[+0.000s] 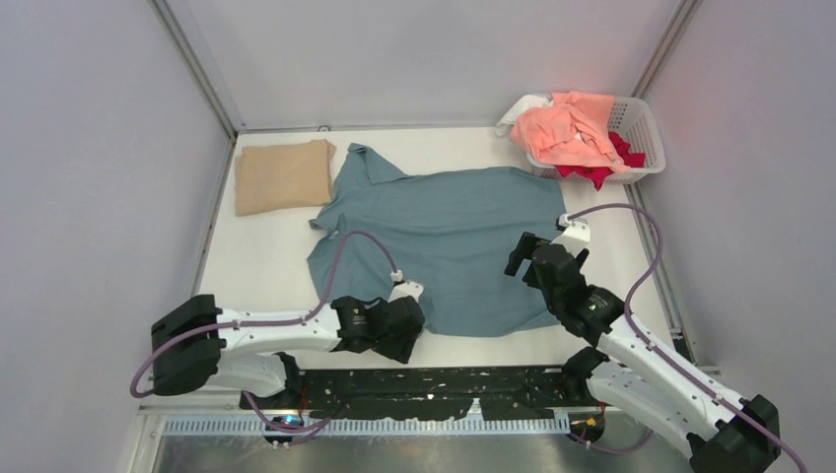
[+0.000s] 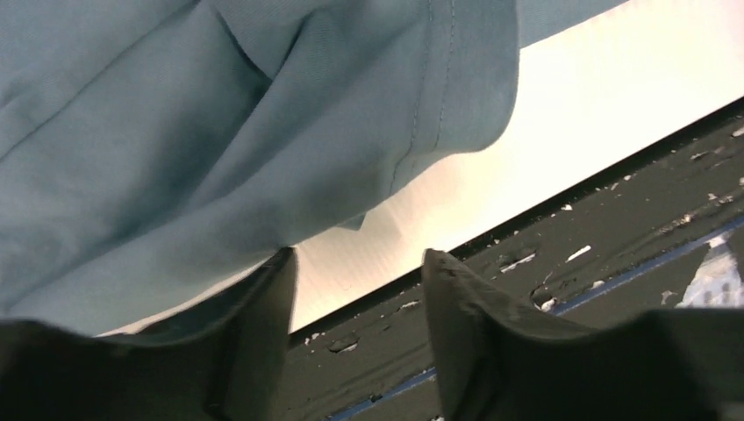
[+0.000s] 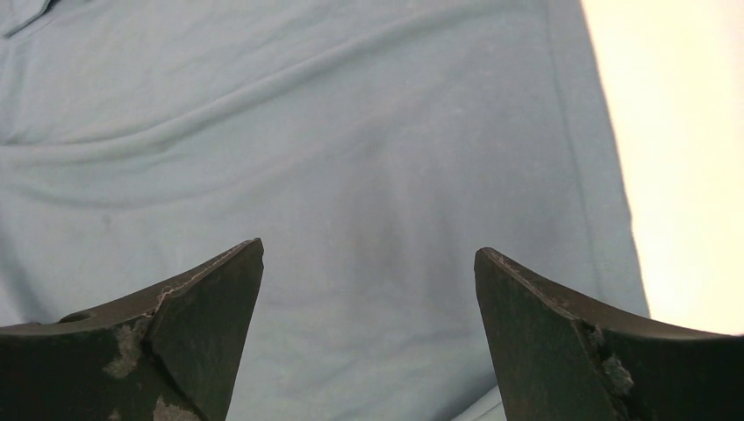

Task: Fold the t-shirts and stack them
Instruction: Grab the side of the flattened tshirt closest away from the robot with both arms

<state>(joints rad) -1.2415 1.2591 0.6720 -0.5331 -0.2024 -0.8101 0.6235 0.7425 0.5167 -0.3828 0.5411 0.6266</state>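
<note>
1. Two open grippers flank the near half of a dusty teal-blue t-shirt (image 1: 444, 246), which lies spread flat in the middle of the white table (image 1: 256, 266), collar toward the far left and hem toward the right.
2. The left gripper (image 1: 402, 330) sits low at the shirt's near corner. In its wrist view the jaws stand apart with only table and the dark front rail between them, and the stitched edge of the teal shirt (image 2: 219, 132) droops just beside one finger (image 2: 263, 324). It looks placed to slide onto that corner, but nothing is pinched yet.
3. The right gripper (image 1: 522, 258) hovers over the right part of the cloth. Its jaws are spread wide and empty above smooth fabric (image 3: 333, 158), near the shirt's side edge. I judge it is lining up for a matching grasp, so both arms can lift one side together.
4. A tan shirt (image 1: 284, 175), already folded into a neat rectangle, lies at the far left, touching the teal shirt's sleeve. It likely marks where the stack is to grow.
5. A peach-pink shirt (image 1: 570, 130) and a red one (image 1: 593, 172) wait crumpled in the white lattice basket (image 1: 648, 126) at the far right.
6. The fold of the teal shirt seems not yet begun.
</note>
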